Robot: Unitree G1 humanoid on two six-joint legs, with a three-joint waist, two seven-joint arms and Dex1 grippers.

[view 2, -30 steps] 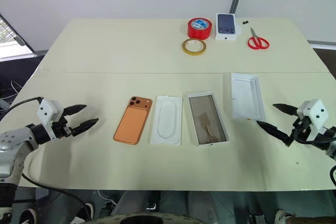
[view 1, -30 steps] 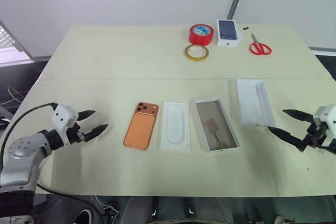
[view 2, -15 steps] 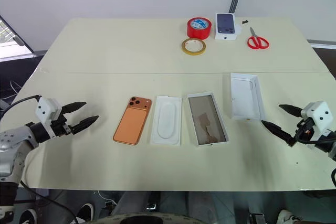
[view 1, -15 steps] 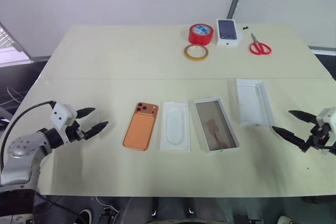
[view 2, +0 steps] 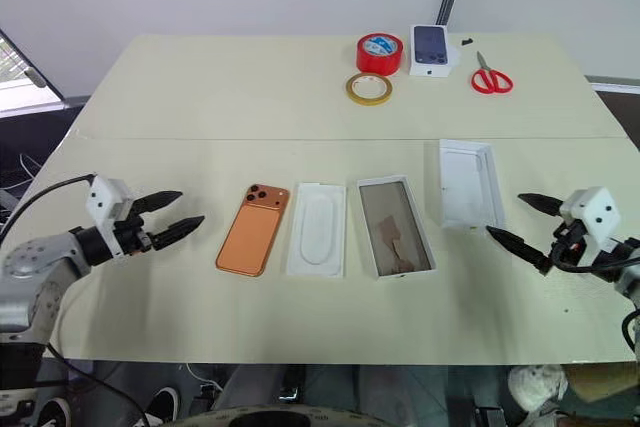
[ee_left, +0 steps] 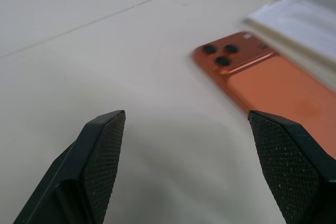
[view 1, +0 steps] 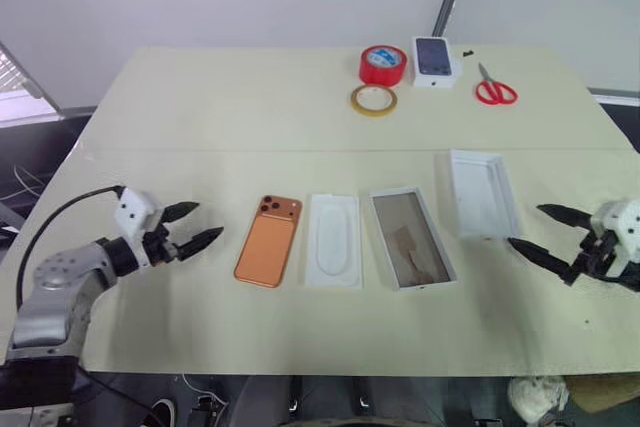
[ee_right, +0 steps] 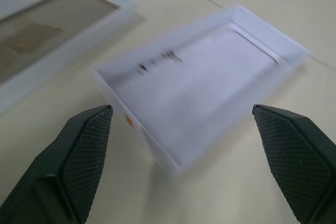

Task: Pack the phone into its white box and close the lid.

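On the table [view 1: 200, 117], the phone [view 1: 269, 253] lies just right of the left end effector [view 1: 202, 226], whose fingers are apart; the lid [view 1: 484, 209] lies near the right end effector [view 1: 533, 230], also spread, its far end blurred in the wrist view.

A big pale counter [view 1: 200, 107] holds everything. Between the left fingers [view 1: 203, 239] and the right fingers [view 1: 525, 246] lie, in a row, the phone [view 1: 268, 240] nearest the left ones, then a flat white insert [view 1: 333, 239], the white box [view 1: 412, 237], and the lid [view 1: 483, 194] nearest the right ones. Far past them sit a red tape roll [view 1: 383, 64], a yellow tape ring [view 1: 373, 100], a small box with a phone picture [view 1: 434, 60] and red scissors [view 1: 494, 88].
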